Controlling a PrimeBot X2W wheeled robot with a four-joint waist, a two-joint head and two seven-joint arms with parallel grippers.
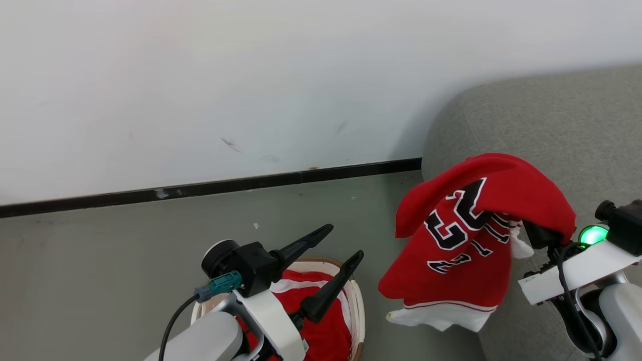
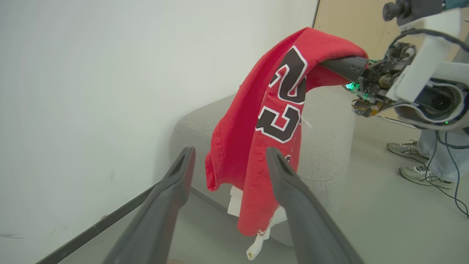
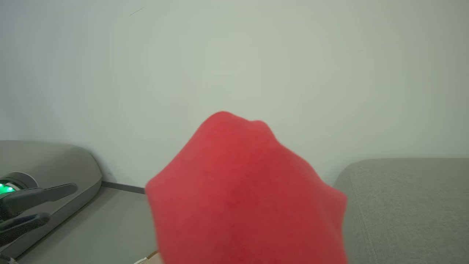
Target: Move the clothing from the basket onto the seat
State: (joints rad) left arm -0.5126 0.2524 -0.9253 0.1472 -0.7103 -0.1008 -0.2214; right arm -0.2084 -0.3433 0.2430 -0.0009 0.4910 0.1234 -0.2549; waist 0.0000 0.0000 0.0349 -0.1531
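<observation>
A plain white wall [image 1: 200, 75], scuffed with a few dark marks [image 1: 231, 145], meets a grey-green floor [image 1: 110, 260] along a black baseboard [image 1: 210, 188]. The grey seat [image 1: 551, 115] stands by the wall at the floor's right side. A tan panel [image 2: 340, 18] shows beyond it.

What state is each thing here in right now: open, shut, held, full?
Left end effector: open, empty, over the basket.
Right end effector: shut on the jersey.
Jersey: lifted, hanging at the seat corner.
Basket: holds a red garment.

Pale grey forearms [image 1: 205, 341], black claw fingers [image 1: 301, 245], teal connector [image 1: 220, 285], green light [image 1: 593, 234]
</observation>
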